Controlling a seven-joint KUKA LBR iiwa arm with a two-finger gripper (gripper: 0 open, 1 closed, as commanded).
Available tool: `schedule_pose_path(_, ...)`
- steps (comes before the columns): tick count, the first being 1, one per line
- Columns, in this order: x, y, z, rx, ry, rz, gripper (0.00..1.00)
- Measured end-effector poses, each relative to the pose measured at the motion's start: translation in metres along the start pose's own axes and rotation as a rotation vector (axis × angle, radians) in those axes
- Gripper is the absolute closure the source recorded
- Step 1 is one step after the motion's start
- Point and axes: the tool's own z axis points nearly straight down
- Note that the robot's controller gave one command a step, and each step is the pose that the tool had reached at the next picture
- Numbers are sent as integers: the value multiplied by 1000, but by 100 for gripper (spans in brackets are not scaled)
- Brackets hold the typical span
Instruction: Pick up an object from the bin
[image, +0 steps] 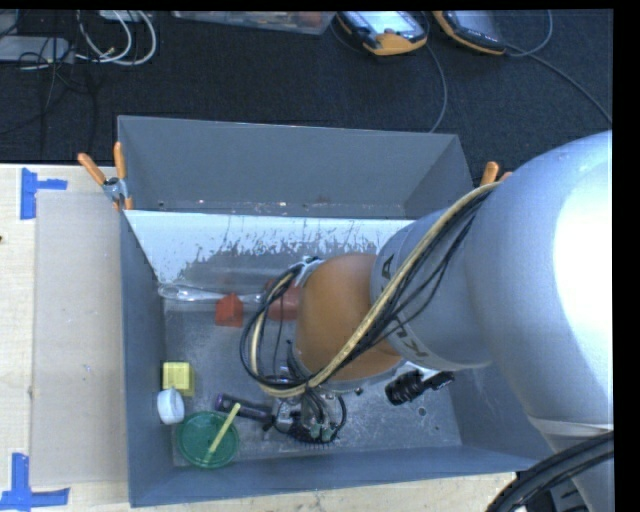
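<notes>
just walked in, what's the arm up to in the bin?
The KUKA arm is reaching into the grey bin from the right, with its gripper down low near the front wall. Nearest to it is a dark stick-like thing just to its left, then a green round dish with a yellow stick across it. A white cap, a yellow block and a red block lie farther off. No grasp can be seen yet.

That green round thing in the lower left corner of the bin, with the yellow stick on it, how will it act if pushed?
The green round thing looks thin and shallow, so it is probably light and apt to slide, not tip. The yellow stick lying across it would likely slip off. Close to the bin wall, it may jam there.
</notes>
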Motion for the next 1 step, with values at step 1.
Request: schedule_pose_path(1,1,0,-28,1,1,0,100)
